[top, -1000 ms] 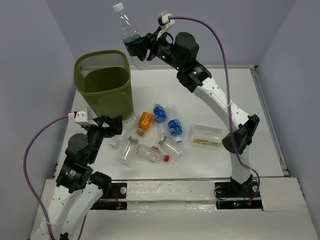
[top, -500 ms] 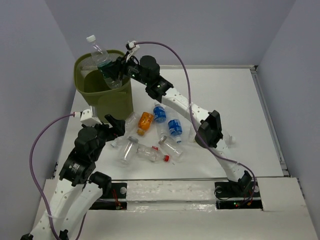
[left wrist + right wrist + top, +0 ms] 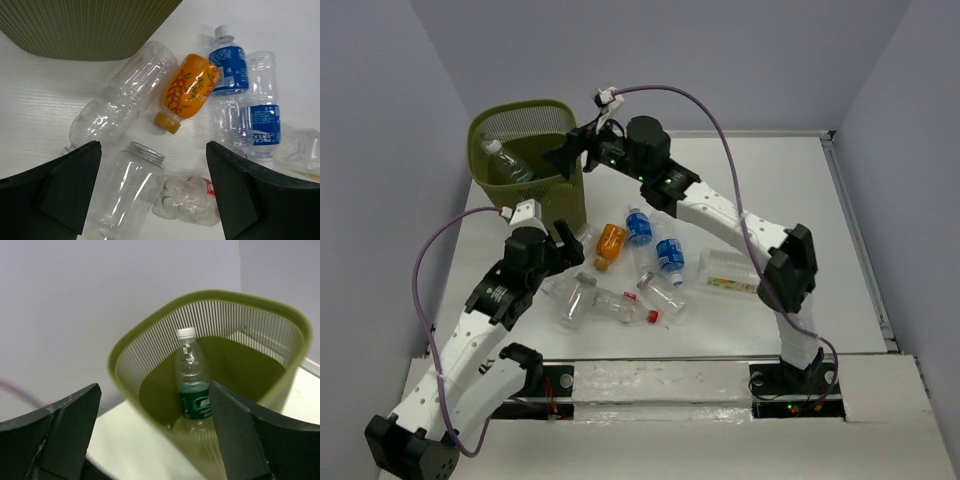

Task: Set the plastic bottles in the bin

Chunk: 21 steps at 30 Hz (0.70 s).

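Observation:
The olive-green mesh bin (image 3: 535, 195) stands at the back left. A clear bottle with a dark green label (image 3: 506, 163) leans inside it, cap up, and shows through the rim in the right wrist view (image 3: 192, 385). My right gripper (image 3: 563, 158) hangs open and empty at the bin's right rim (image 3: 210, 295). My left gripper (image 3: 565, 252) is open above the plastic bottles lying on the table: an orange one (image 3: 192, 90), two with blue labels (image 3: 228, 62), a long clear one (image 3: 120, 100), a wide-mouthed clear one (image 3: 127, 192) and a crushed red-labelled one (image 3: 187, 197).
A squarish clear container (image 3: 730, 272) lies to the right of the pile, near the right arm's elbow. Another clear bottle (image 3: 663, 295) lies at the pile's front right. The bin's wall (image 3: 85, 25) is close behind the left gripper.
The right gripper carried the green-labelled bottle over the bin, opened and let it go; the bottle now rests inside. The left arm came down over the pile.

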Available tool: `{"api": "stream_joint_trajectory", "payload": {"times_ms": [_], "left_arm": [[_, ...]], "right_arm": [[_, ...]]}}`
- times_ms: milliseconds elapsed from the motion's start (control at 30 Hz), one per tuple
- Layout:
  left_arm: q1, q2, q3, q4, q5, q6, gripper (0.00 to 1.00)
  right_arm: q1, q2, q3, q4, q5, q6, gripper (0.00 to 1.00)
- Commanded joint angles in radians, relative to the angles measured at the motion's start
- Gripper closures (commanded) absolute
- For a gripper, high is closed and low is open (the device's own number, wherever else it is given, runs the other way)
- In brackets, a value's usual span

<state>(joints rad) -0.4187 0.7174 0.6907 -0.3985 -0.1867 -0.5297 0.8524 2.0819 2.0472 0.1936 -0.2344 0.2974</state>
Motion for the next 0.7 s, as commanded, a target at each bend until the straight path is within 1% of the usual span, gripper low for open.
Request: {"api": "stream_joint_trajectory", "payload": {"times_ms": [0,33,67,100,200,233,300,367,400,533,667], "left_arm": [[0.003,0.091,0.038,0.044,-0.057,0.040,0.04],[0.003,0.108,0.041,0.046,-0.060,0.049,0.04],[0.003,0.143,0.047,0.055,-0.066,0.057,0.03],[0.004,0.175,0.050,0.059,-0.072,0.072,0.01],[0.003,0.232,0.069,0.073,-0.068,0.105,0.01],[0.003,0.273,0.073,0.078,-0.063,0.129,0.01],[0.003,0.324,0.096,0.082,-0.044,0.169,0.01],[0.003,0.401,0.122,0.075,-0.065,0.191,0.01],[0.003,0.453,0.136,0.052,-0.072,0.203,0.01],[0.004,0.555,0.187,0.029,-0.108,0.232,0.01],[0.005,0.617,0.193,0.047,-0.111,0.261,0.01]], "right_arm": [[0.005,-0.307,-0.381,0.112,0.055,-0.050,0.10],[0.005,-0.395,-0.451,0.116,0.063,-0.047,0.11],[0.005,-0.437,-0.519,0.121,0.075,-0.038,0.12],[0.005,-0.512,-0.642,0.127,0.090,-0.024,0.12],[0.005,-0.606,-0.797,0.129,0.109,-0.012,0.12],[0.005,-0.661,-0.882,0.130,0.127,0.000,0.12],[0.005,-0.716,-0.958,0.133,0.138,0.015,0.12],[0.005,-0.785,-1.048,0.141,0.145,0.026,0.12],[0.005,-0.805,-1.071,0.142,0.148,0.026,0.12],[0.005,-0.871,-1.134,0.144,0.167,0.029,0.12],[0.005,-0.890,-1.151,0.145,0.176,0.026,0.12]]}}
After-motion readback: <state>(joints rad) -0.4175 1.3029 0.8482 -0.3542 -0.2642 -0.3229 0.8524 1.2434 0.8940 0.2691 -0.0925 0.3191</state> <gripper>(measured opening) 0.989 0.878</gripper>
